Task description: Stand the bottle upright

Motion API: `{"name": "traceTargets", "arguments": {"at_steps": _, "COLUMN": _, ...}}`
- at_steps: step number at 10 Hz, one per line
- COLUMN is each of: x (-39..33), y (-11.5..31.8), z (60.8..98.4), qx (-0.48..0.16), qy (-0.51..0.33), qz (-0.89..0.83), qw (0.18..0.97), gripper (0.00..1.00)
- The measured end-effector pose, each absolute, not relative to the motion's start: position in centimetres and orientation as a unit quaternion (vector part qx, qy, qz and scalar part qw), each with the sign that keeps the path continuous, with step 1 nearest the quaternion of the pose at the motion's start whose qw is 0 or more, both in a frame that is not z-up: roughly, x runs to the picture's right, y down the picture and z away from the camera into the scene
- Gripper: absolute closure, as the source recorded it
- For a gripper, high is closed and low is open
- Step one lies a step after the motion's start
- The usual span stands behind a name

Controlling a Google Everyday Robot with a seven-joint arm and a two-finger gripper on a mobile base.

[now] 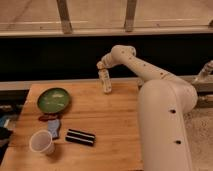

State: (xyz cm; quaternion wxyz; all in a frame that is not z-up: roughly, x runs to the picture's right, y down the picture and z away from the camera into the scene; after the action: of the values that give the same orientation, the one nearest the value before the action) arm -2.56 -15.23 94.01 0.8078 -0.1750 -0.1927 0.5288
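The small slim white plastic bottle point(106, 82) stands near the wooden table's point(107, 120) far edge, pinched at its neck by the claw point(102, 69). It looks light, stiff, slick and easily tipped.

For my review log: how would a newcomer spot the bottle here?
Start at the wooden table and go to its far edge. There the gripper hangs over the bottle, slim, white, near upright. The white paper cup is wider and sits at the near left corner.
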Motion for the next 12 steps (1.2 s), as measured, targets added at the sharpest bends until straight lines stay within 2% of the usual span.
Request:
{"name": "traceTargets", "arguments": {"at_steps": 9, "x": -2.47, "y": -15.14, "z": 94.07, "qx": -0.176, "qy": -0.193, "qz": 0.529, "qw": 0.807, "gripper": 1.0}}
{"name": "traceTargets", "arguments": {"at_steps": 10, "x": -2.49, "y": -15.13, "z": 94.07, "qx": -0.176, "qy": -0.193, "qz": 0.529, "qw": 0.808, "gripper": 0.97}}
{"name": "traceTargets", "arguments": {"at_steps": 12, "x": -2.6, "y": -15.32, "z": 93.95, "qx": -0.173, "qy": -0.194, "qz": 0.526, "qw": 0.81, "gripper": 0.78}}
